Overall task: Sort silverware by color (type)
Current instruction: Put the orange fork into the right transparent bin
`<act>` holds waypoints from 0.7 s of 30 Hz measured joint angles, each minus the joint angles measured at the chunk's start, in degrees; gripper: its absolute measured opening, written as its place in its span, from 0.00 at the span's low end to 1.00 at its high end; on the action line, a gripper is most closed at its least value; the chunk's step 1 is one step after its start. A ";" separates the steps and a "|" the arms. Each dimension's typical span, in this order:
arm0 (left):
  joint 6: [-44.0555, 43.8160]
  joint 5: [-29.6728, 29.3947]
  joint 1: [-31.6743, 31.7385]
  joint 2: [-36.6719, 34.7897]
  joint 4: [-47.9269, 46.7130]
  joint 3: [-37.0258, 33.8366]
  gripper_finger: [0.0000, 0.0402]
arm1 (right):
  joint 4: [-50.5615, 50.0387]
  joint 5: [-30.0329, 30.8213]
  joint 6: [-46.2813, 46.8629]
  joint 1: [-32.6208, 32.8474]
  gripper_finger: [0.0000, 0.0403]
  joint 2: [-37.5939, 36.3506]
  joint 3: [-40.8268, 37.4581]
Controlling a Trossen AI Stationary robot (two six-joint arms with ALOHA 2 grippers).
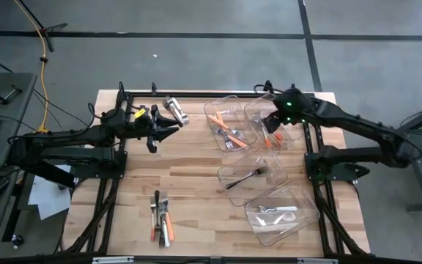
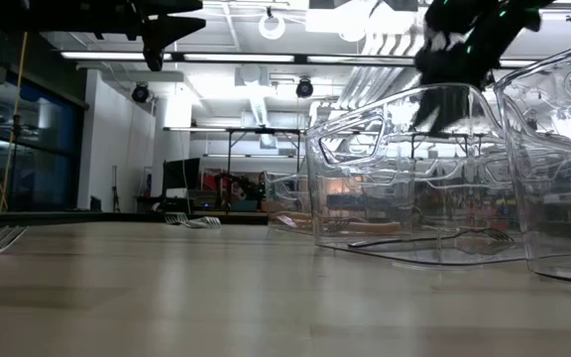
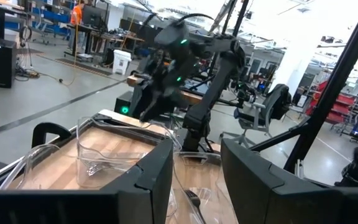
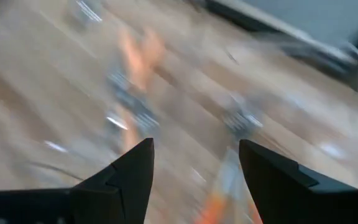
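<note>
Pale wood plank surface (image 1: 189, 183) on a black frame, grey concrete floor around it. Behind: workshop hall, ceiling strip lights, racks and benches. Four clear plastic bins (image 1: 281, 214) on the right arm's half of the surface.

Silverware: orange-handled pieces in the far bin (image 1: 226, 130); one dark metal fork (image 1: 244, 178) in the middle bin; white-handled pieces (image 1: 278, 210) in the near bin. A loose pile (image 1: 161, 218) of mixed handles, orange and white among them, lies on the near edge, well apart from both arms.

Right gripper (image 1: 272, 133): over the far right bin, fingers (image 4: 126, 180) apart, nothing between them; blurred orange handles below and just beyond the tips.

Left gripper (image 1: 168, 132): raised over the far left of the surface, fingers (image 3: 151, 177) apart, empty, bins ahead of them.
</note>
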 joint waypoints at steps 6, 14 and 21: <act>0.05 -0.01 0.00 0.00 -1.38 0.00 0.31 | 25.70 -4.89 8.05 6.56 0.55 -8.11 -7.91; 0.05 -0.01 0.01 0.00 -1.33 0.00 0.31 | 51.48 -6.59 -4.50 16.06 0.55 -6.69 -12.81; 0.05 -0.01 0.00 0.00 -1.33 0.00 0.31 | 51.70 -6.12 -8.04 18.25 0.55 -5.94 -12.81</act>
